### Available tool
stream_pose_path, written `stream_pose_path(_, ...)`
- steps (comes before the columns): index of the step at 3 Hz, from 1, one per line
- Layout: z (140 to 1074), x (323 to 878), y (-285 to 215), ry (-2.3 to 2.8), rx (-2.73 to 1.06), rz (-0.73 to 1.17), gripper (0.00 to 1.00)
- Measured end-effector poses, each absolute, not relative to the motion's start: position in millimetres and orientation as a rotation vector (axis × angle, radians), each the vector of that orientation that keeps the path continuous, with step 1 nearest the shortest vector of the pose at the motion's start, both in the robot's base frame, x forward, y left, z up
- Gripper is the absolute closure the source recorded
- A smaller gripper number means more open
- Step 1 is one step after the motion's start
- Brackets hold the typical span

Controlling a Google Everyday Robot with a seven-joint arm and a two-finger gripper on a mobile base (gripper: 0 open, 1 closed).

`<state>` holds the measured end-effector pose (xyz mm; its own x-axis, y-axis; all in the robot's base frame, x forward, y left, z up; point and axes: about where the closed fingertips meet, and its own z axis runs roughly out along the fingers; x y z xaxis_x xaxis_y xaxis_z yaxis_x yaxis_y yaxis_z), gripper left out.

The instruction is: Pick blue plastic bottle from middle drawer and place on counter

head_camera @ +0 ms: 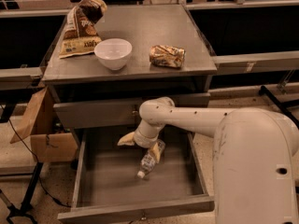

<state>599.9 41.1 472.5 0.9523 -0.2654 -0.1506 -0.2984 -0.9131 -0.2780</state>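
Drawer (83, 171) comes first in the camera view: it stands pulled wide open below the counter (140, 24), its grey floor bare but for the bottle (148, 161). The bottle lies slanted near the middle of the tray, with its white cap toward the drawer front and to the left and its other end up by the gripper (141, 146). The gripper reaches down into the drawer from the pale arm (196, 119). Its two yellowish fingers (126, 139) are spread apart, released rather than clamped. One points left and the other overlaps the bottle's upper end (whether it truly touches the plastic cannot be told). On the counter stand a white bowl (113, 53), a crumpled foil packet (167, 56) to its right, and a taller snack bag (80, 27) at the back left corner. A cardboard box (46, 141) sits on the floor left of the cabinet.
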Motion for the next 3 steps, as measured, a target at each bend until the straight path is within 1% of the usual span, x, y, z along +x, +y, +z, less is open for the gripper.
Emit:
stream_pose_path(1, 470, 600, 41, 0.408, -2.796, 0.153, 0.00)
stream_pose_path(3, 437, 607, 13, 0.458, -2.771, 0.059, 0.00)
